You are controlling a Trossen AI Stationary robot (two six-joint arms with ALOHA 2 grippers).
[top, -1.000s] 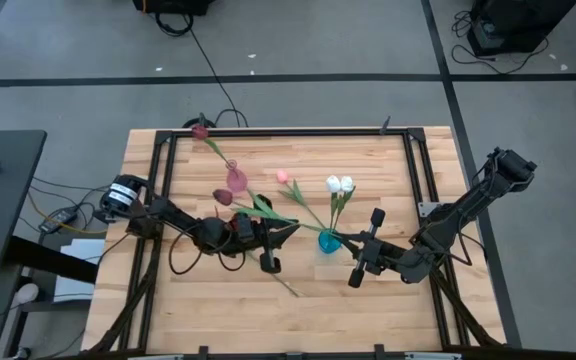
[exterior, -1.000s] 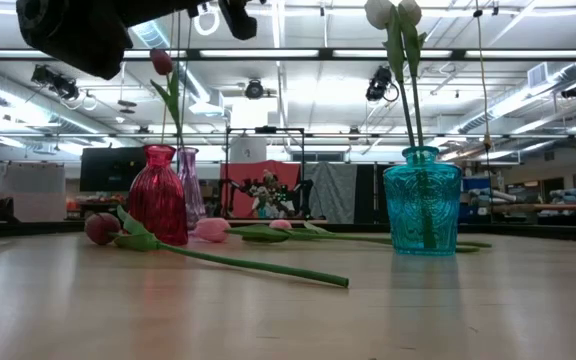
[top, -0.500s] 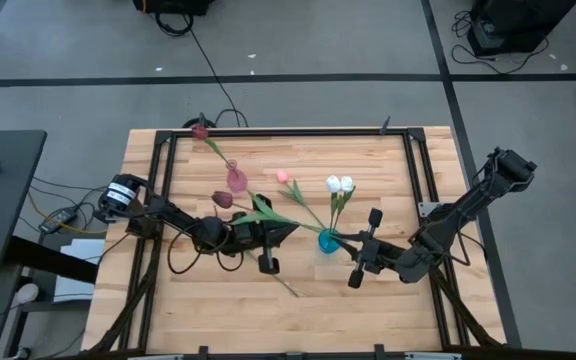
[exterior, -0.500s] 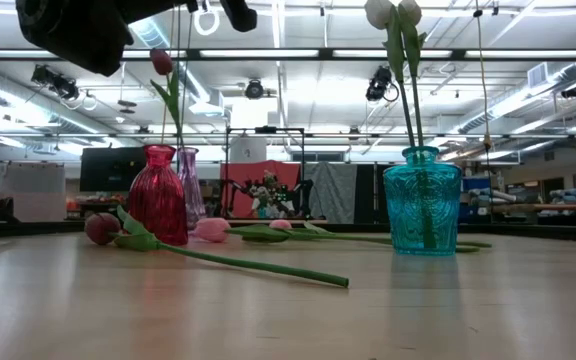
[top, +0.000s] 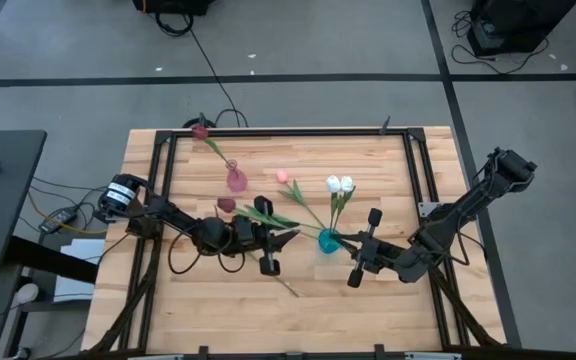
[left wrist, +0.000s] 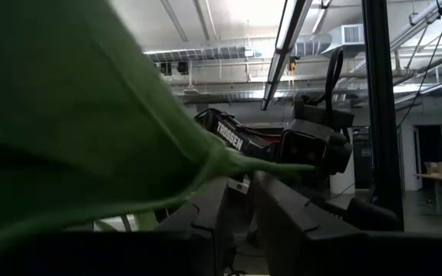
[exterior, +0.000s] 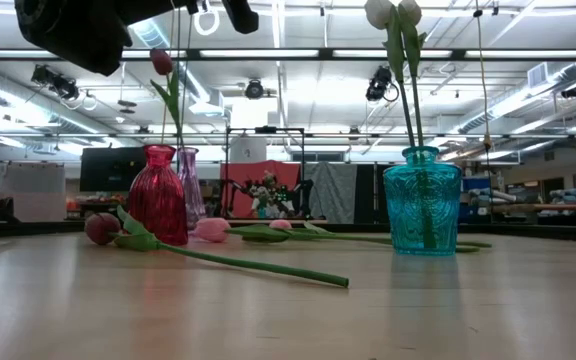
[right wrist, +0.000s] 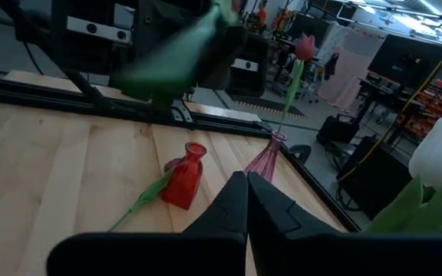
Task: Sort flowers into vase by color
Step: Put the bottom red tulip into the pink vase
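We judge the tulip (top: 268, 216) light, floppy and easily bent, best pinched mid-stem. It is up in the air at the left gripper (top: 290, 234), whose jaws we cannot read; right gripper (top: 363, 239) closed, empty.

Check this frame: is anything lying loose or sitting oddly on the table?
Yes. Several flowers lie flat on the table instead of in vases: a maroon tulip beside the red vase, and pink tulips behind its stem. Only the white tulips stand in the blue vase.
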